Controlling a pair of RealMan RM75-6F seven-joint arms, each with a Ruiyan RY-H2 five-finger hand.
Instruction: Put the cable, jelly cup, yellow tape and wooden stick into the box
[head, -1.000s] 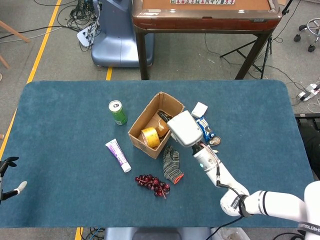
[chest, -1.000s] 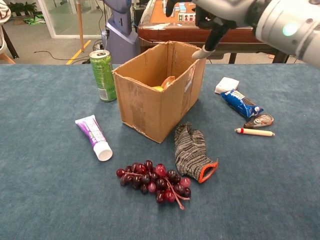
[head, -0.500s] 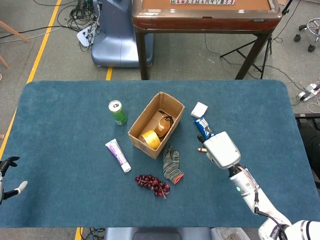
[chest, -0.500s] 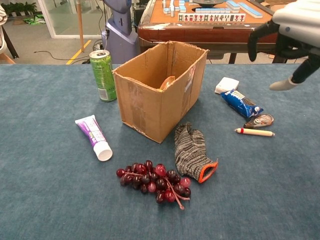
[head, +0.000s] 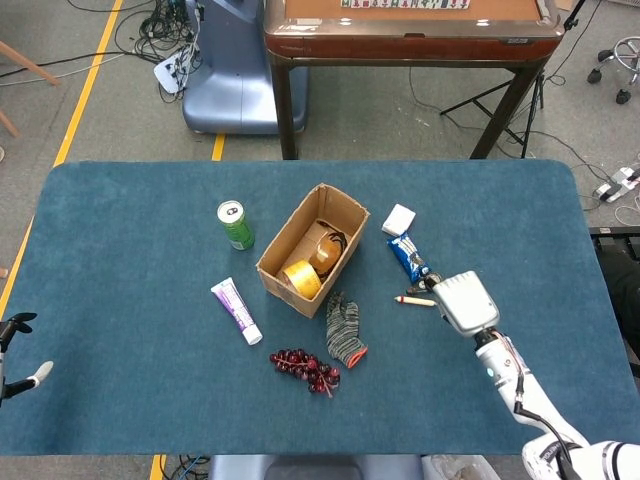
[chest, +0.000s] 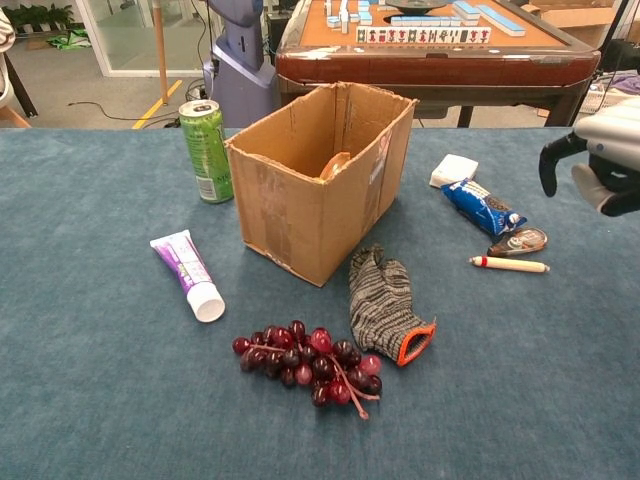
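Progress looks to be past the halfway mark, judged from how things lie; the box (head: 309, 250) stands open near the middle of the table (head: 130, 350), and in the head view the yellow tape (head: 299, 275) lies inside it at the near end, with a dark coil beside it that is probably the cable (head: 329, 243); whether the jelly cup is also in there I cannot tell, since nothing on the cloth plainly reads as one and the box's far corner is hard to make out. The wooden stick (chest: 510, 264) is clearly left; it lies flat on the cloth well to the right of the box, just beside a small dark packet (chest: 518, 241) and near a blue snack bag (chest: 481, 206). The right hand (chest: 598, 162) hovers just beyond the stick, holding nothing, fingers apart and curved downward; the stick seems its likely next target. The left hand (head: 22, 352) hangs at the table's left edge, far from everything, and looks empty with fingers spread.
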